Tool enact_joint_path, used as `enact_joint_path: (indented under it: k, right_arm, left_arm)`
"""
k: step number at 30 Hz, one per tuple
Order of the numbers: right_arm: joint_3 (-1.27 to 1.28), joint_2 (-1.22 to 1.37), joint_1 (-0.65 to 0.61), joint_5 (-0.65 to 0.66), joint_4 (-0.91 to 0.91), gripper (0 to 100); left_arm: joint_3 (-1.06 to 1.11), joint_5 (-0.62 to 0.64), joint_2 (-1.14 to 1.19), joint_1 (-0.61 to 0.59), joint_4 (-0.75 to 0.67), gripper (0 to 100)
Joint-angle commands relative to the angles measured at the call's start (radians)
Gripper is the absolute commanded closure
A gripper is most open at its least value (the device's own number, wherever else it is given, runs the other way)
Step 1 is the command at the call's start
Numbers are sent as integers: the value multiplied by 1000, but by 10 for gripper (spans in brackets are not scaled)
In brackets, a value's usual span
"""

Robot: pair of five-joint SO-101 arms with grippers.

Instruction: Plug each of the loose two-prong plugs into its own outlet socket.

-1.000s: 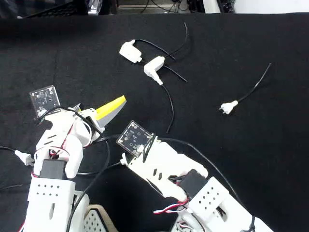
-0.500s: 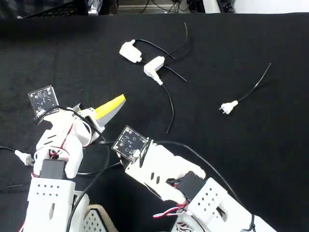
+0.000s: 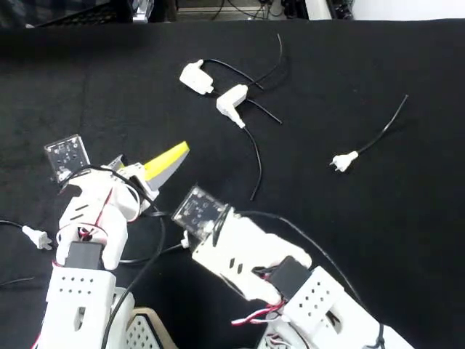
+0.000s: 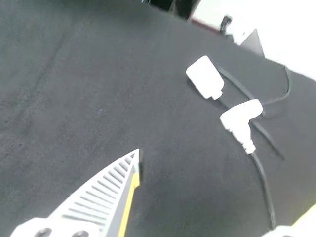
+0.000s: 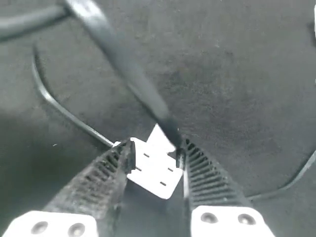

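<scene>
My right gripper is part open above a flat white socket. The jaws do not touch it, and its black cord rises past them. Its slotted face stays uncovered for a plug to go in, on the black table in front of my right arm. My left gripper stands beside it with its jaws apart and nothing between them. I read that as free, kept ready to fetch a plug and bring it to the socket under my right gripper. I count two small loose plugs. One plug lies well off to the right with its thin cord trailing away, and the other plug lies by my left arm's base. On the far side of the table lie two more white cord ends, just beside each other with their cords crossing: a blocky piece and an angled piece. I take both for sockets, though I cannot make out their faces from here. That makes three white socket pieces, counting the one under my right gripper, against two plugs, and nothing is plugged in yet.
</scene>
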Motion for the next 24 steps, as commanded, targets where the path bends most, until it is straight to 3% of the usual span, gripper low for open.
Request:
enact_joint_path:
  k: [1, 8, 13, 19, 24]
  right_arm:
    - [-54, -15, 41, -17, -9, 857]
    - [-31, -15, 71, -17, -52, 862]
    - [-31, -15, 74, -14, -49, 968]
    - [-31, -15, 66, -17, -43, 884]
    - [-35, -15, 23, -12, -25, 882]
  left_arm:
    - [-8, 77, -17, 4, -46, 478]
    - [-7, 130, -48, 10, -44, 478]
    - [38, 132, -219, 5, -9, 478]
    - [119, 124, -394, 5, -15, 478]
    - [110, 123, -353, 4, -34, 479]
